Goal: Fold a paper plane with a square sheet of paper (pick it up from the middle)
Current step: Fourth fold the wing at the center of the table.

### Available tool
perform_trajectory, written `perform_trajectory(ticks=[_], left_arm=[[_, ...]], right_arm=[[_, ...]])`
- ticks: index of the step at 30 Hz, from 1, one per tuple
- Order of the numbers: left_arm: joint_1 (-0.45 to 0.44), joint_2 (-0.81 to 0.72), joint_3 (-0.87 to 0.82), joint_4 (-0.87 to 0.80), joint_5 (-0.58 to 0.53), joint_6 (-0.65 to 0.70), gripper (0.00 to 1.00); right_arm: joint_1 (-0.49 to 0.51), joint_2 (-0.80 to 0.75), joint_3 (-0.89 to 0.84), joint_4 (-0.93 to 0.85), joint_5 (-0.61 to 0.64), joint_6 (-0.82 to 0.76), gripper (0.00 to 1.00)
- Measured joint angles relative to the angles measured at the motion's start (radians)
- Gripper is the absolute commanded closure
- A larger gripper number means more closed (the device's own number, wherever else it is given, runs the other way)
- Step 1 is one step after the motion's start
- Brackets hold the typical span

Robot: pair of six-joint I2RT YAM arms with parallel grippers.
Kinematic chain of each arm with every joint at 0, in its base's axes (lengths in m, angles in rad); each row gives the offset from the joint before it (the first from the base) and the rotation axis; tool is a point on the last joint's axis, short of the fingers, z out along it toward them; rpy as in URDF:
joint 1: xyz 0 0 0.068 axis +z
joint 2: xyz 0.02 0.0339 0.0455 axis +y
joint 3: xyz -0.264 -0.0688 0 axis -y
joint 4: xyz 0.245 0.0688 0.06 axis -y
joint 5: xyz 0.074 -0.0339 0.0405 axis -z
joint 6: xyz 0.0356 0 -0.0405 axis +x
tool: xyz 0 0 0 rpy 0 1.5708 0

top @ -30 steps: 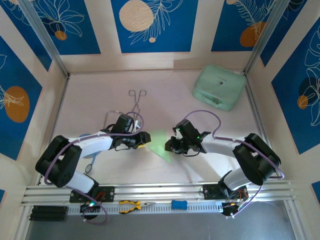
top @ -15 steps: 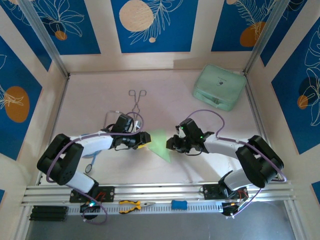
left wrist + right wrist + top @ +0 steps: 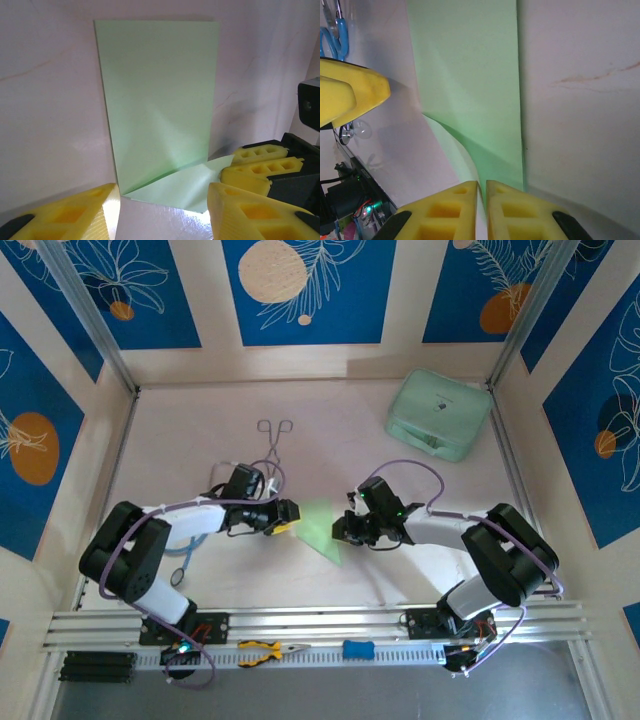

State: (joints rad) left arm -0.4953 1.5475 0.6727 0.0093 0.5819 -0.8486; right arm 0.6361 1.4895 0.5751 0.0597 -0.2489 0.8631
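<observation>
The square sheet of paper (image 3: 320,527), light green, lies in the middle of the table folded into a narrow rectangle (image 3: 160,95). One corner flap (image 3: 190,187) curls up off it. My right gripper (image 3: 482,192) is shut on the tip of that flap, at the sheet's right side (image 3: 343,530). In the right wrist view the flap rises from the flat part (image 3: 470,75) into the closed pads. My left gripper (image 3: 162,210) stands open at the sheet's left edge (image 3: 290,516), fingers either side of the raised flap without touching it. Across the flap, the right fingers (image 3: 260,160) show.
A mint-green case (image 3: 438,413) sits at the back right. Metal tongs (image 3: 274,440) lie behind the left arm and blue scissors (image 3: 180,565) beside it. Pliers (image 3: 268,649) and a blue tool (image 3: 358,649) rest on the front rail.
The right gripper has shifted slightly and pinched shut on the flap's tip. The left arm has drawn in a little, its gripper staying at the sheet's left edge.
</observation>
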Motion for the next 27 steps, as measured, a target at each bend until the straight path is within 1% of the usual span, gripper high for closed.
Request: perform_trajectory(ticks=[3,15,27], left_arm=[[0.003,0.013,0.008,0.002,0.019,0.006,0.49],[0.014,0.051,0.023,0.013,0.061,0.009,0.46],[0.016,0.113,0.043,0.118,0.113,-0.045,0.5]], right_arm=[[-0.003,-0.004,-0.002,0.009,-0.007,-0.008,0.9],[-0.039,-0.097,-0.1,0.108,-0.049,-0.014,0.9],[-0.055,-0.1,-0.113,0.138,-0.071,-0.014,0.9]])
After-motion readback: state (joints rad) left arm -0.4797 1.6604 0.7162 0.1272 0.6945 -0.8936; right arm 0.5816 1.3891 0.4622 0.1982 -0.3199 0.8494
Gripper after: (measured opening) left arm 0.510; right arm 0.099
